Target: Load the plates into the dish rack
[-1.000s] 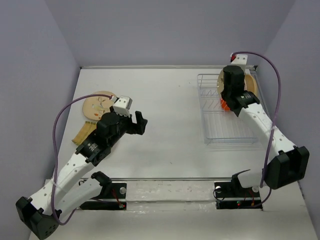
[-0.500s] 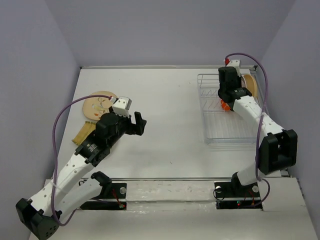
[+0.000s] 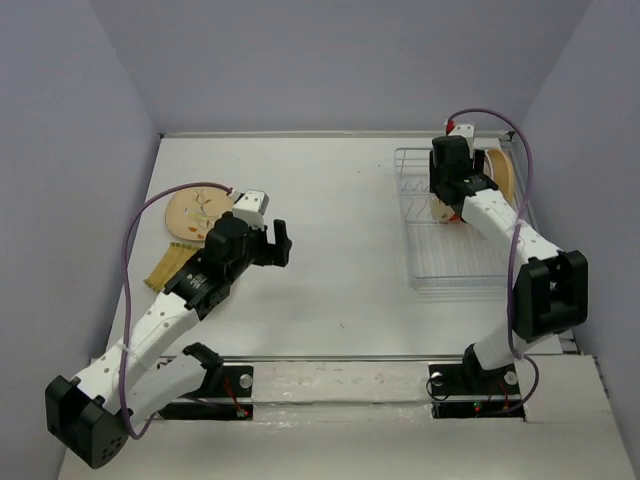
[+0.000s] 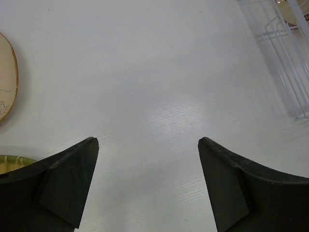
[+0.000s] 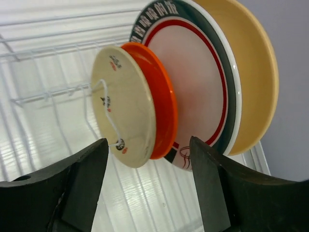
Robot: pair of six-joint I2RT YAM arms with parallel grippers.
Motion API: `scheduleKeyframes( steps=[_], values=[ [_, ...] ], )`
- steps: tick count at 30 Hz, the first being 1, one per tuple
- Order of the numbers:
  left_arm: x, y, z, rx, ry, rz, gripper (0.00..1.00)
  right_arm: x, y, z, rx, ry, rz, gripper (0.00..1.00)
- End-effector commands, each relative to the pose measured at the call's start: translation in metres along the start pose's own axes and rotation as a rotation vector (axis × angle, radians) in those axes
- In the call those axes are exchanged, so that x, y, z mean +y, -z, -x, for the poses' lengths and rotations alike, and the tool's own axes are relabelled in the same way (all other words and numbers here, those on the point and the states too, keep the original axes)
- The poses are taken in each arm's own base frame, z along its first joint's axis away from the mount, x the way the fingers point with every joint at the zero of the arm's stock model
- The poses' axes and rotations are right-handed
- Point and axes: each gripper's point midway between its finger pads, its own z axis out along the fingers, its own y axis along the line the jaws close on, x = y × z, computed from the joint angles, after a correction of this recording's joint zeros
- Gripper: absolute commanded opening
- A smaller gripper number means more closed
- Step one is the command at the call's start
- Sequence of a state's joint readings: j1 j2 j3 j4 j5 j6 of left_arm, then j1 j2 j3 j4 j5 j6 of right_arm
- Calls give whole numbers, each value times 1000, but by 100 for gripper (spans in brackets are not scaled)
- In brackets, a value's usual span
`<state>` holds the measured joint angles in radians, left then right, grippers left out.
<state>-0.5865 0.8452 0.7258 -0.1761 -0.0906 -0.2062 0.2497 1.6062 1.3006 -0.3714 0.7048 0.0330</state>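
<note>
Well, from my station the dish rack (image 3: 462,258) sat by the far right corner of the counter (image 3: 330,200). Four plates stood on edge at its far end. Through the right wrist camera I read them in a row: the small tan plate (image 5: 123,104), the orange-red plate (image 5: 163,104) just behind it, then the white plate with the green-and-red rim (image 5: 195,82), and the large tan plate (image 5: 258,72) nearest the rack's right side. Thin wire dividers crossed in front of the small tan plate.

The right gripper (image 5: 148,141) hung over that end of the rack with its jaws spread wide. It held nothing, and I could not tell whether either finger touched a plate.

Two plates lay flat near the left edge of the counter. The cream patterned plate (image 3: 190,212) was farther back, and the yellow ridged-edge plate (image 3: 166,264) lay nearer me, partly hidden under the left arm.

The left gripper (image 4: 147,142) hovered over bare counter just right of those two, jaws wide apart and empty. The open counter between it and the rack had nothing standing in the way.
</note>
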Motion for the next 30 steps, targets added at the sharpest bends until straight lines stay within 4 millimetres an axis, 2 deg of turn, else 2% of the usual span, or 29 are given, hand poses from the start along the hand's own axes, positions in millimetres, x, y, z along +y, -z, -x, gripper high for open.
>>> scheduleKeyframes(
  steps=[1,3,4,5,6,7,8,9,10,11,12,14,15,16,17,18,19,20,21,22,23,24,26,27,30],
  values=[
    [14,-10,6,-5,-1,51,96,5,38,51,-129,-220,173,74],
    [26,-16,4,10,25,91,96,16,58,61,-174,-293,307,74],
    [36,-18,7,7,47,115,97,29,85,73,-222,-335,442,74],
    [42,-19,9,7,68,130,97,38,98,75,-248,-359,516,74],
    [49,-22,8,11,92,143,97,52,103,57,-231,-358,580,74],
    [52,-24,12,1,133,136,97,60,118,66,-289,-390,660,75],
    [70,-25,17,-15,176,179,97,76,136,54,-279,-404,764,75],
    [78,-25,20,-25,206,198,97,84,145,50,-282,-413,810,75],
    [81,-26,25,-45,257,187,97,90,156,56,-323,-435,863,75],
    [89,-26,27,-60,289,202,97,104,171,50,-321,-417,938,75],
    [110,-25,29,-75,337,252,97,110,175,45,-317,-414,960,75],
    [130,-26,34,-104,405,297,97,128,183,30,-310,-389,1031,75],
    [149,-22,40,-135,442,345,97,134,178,22,-292,-378,1034,74],
    [156,-23,43,-146,460,365,96,139,180,18,-276,-370,1047,74],
    [171,-19,52,-180,485,412,96,142,185,16,-266,-371,1076,74],
    [184,-20,49,-177,497,461,96,146,190,14,-267,-360,1100,74],
    [205,-16,56,-221,516,524,96,149,197,19,-307,-361,1126,74],
    [217,-21,53,-204,532,548,95,151,194,9,-299,-356,1132,74],
    [229,-20,52,-199,536,580,95,152,194,8,-300,-355,1137,74],
    [249,-15,52,-195,541,643,95,154,195,2,-294,-336,1152,74],
    [259,-16,47,-179,555,667,95,154,195,1,-296,-333,1152,74],
    [274,-23,31,-124,562,701,95,155,196,0,-291,-330,1162,74],
    [298,-22,23,-81,586,742,94,162,199,-4,-261,-315,1200,74],
    [309,-29,8,-22,580,764,94,163,201,-3,-258,-315,1209,74],
    [330,-32,-5,38,541,815,94,166,199,-7,-247,-312,1212,74]
  ],
)
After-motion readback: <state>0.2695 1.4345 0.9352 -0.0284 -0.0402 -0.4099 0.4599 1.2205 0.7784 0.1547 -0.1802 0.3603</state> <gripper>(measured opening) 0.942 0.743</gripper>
